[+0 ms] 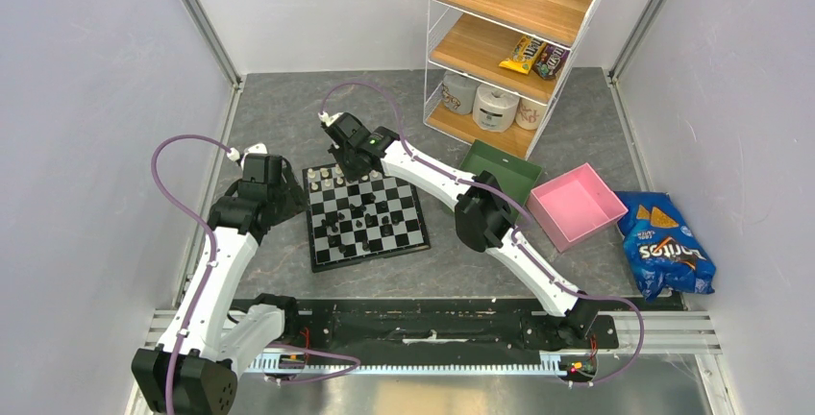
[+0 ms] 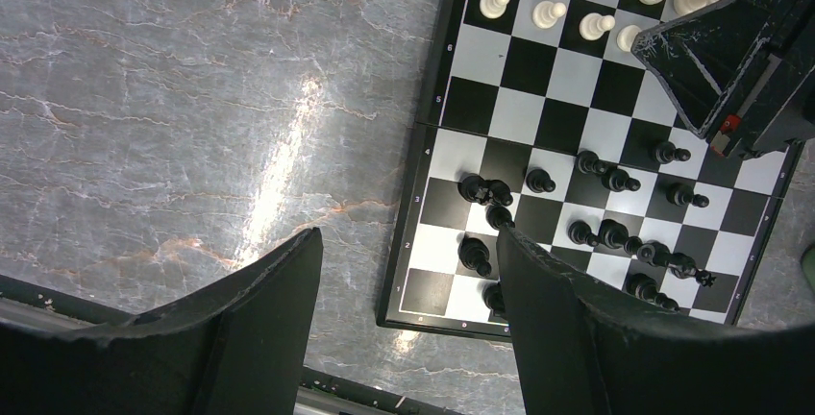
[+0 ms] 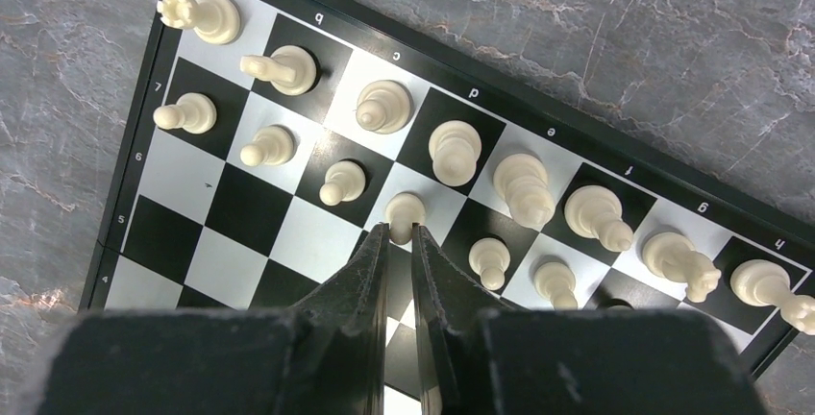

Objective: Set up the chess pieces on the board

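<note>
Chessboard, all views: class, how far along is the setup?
Done: white pieces mostly stand in two rows along one edge of the board. In hand: right gripper, nearly shut, tips at a white pawn. To do: black pieces scattered, unsorted; left gripper open, empty.

Lighting was bright and even from overhead, so the small cream-white chess pieces (image 3: 452,151) only threw short, soft shadows. The left wrist view had a white glare streak down the grey marbled tabletop (image 2: 284,160). Up close, the black fingers (image 2: 259,319) of the left gripper (image 2: 408,237) looked soft and out of focus, but the black-and-white chequered board (image 2: 567,79) was sharp.
</note>
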Motion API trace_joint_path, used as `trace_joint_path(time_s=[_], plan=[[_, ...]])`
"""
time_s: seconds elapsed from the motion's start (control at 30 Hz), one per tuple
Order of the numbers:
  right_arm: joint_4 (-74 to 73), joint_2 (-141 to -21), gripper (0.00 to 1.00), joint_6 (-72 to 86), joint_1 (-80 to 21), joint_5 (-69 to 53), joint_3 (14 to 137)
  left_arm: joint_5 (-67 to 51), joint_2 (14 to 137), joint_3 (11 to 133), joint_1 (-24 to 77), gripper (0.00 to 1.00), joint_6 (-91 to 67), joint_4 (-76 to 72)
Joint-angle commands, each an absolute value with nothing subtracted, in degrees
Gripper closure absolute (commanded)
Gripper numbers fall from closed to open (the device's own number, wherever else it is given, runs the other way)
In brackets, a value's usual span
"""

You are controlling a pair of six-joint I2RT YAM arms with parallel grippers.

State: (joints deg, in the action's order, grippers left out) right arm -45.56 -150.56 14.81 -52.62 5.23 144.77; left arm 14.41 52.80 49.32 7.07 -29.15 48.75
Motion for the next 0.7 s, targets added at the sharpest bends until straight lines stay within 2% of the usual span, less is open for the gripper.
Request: trace_joint_path(time_s=[0.0,0.33,0.67], plan=[[-47.25,-146.79,0.81,13.38,-52.83,6.89,144.37,13.58,52.72,49.66,6.69,0.26,-27.8,46.97],[-47.24,-147.16,0.79,13.9,-52.82,7.07,144.88,13.42,52.81,49.66,6.68,0.26,-27.81,46.92],[-46.76,-147.75,0.68,14.63,-52.82,5.92,146.02,13.39,52.9,49.66,6.68,0.26,-27.77,46.89]])
